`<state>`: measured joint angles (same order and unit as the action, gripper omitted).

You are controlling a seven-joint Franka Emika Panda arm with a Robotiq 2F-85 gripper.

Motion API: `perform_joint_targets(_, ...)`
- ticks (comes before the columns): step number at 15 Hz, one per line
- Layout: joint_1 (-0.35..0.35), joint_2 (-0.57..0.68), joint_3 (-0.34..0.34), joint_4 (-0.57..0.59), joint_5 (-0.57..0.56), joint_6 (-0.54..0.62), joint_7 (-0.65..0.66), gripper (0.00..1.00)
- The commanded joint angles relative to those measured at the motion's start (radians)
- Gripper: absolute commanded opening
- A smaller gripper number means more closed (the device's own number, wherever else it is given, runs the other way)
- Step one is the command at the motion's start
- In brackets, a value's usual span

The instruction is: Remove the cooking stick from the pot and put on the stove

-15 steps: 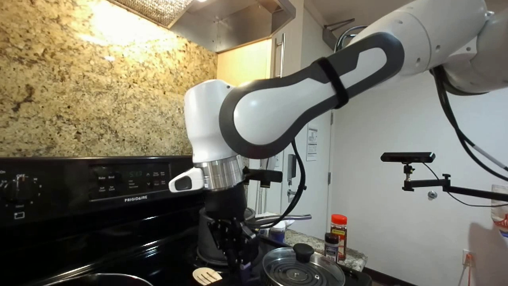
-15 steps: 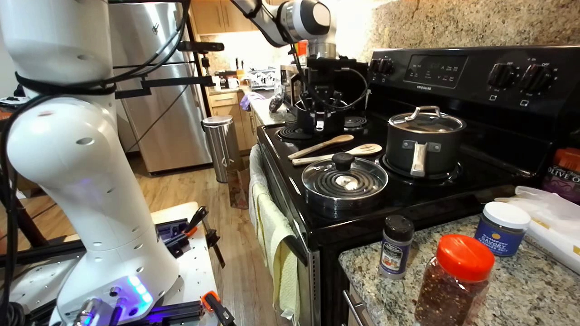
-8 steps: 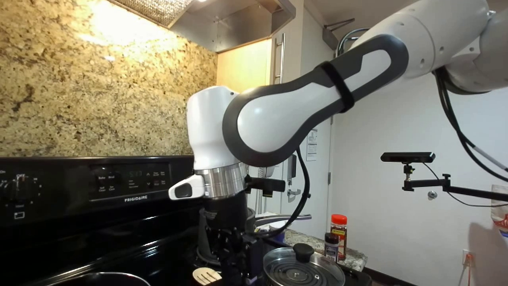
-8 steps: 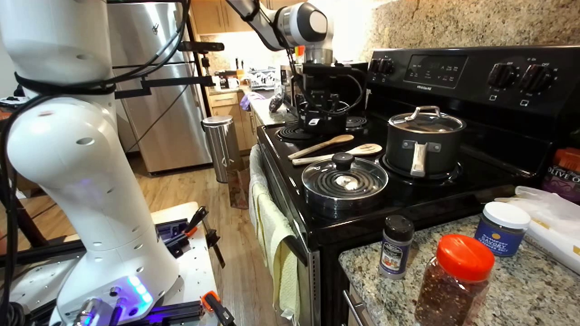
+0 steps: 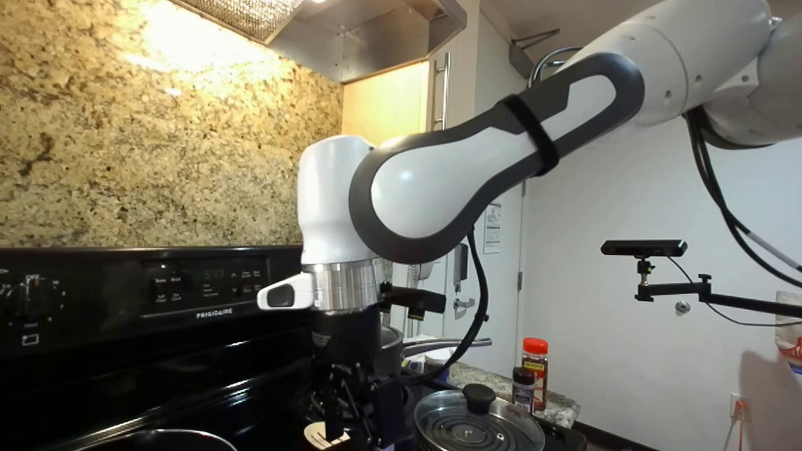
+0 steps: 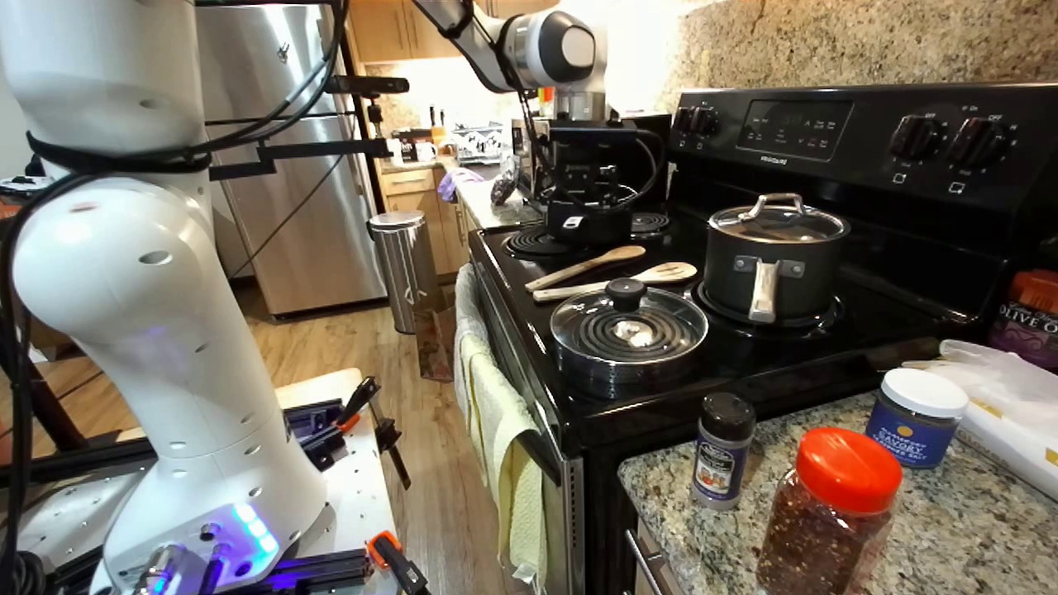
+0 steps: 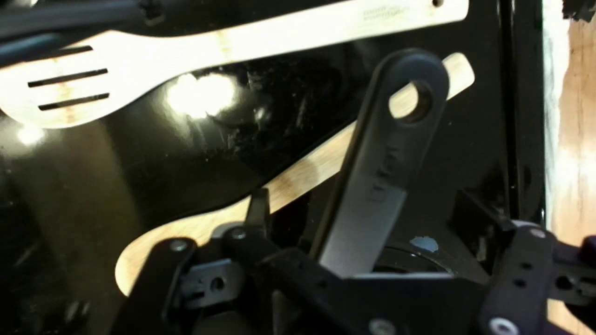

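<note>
Two pale wooden utensils lie on the black stove [image 6: 876, 339]: a plain spoon [image 7: 307, 174] and a slotted one [image 7: 279, 35]. Which of them is the cooking stick I cannot tell. The pot [image 6: 769, 273], dark grey with a silver handle and a glass lid, stands on a burner; in an exterior view the arm partly hides the pot [image 5: 391, 357]. My gripper [image 7: 365, 209] points down with its jaws wide apart. Between them in the wrist view shows a grey handle [image 7: 368, 218] with a holed end, not gripped. The left finger overlaps the plain spoon in that view.
A round glass lid with a black knob [image 6: 632, 326] rests on the front burner area. A dark pan [image 6: 612, 225] sits behind the gripper. Spice jars [image 6: 723, 454] stand on the granite counter [image 6: 661, 471]. Towels [image 6: 504, 430] hang along the oven front.
My gripper has moved slightly sideways, turned about its upright axis and spread its fingers. It now covers part of the slotted head in an exterior view. Both wooden utensils stayed in place.
</note>
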<state>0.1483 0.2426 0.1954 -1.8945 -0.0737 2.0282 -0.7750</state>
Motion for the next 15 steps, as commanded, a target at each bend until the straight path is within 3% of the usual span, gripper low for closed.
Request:
perform_joint_targets(1,-0.014,-0.009,0.010,-0.052,0.081,0.143,0.029,1.00)
perform_joint_targets(6,-0.011,-0.010,0.006,-0.112,0.092,0.323,0.095,1.00)
perform_joint_targets(8,-0.010,-0.008,0.006,-0.128,0.086,0.362,0.121,0.74)
perform_joint_targets(15,-0.013,-0.009,0.012,-0.147,0.085,0.374,0.142,0.27)
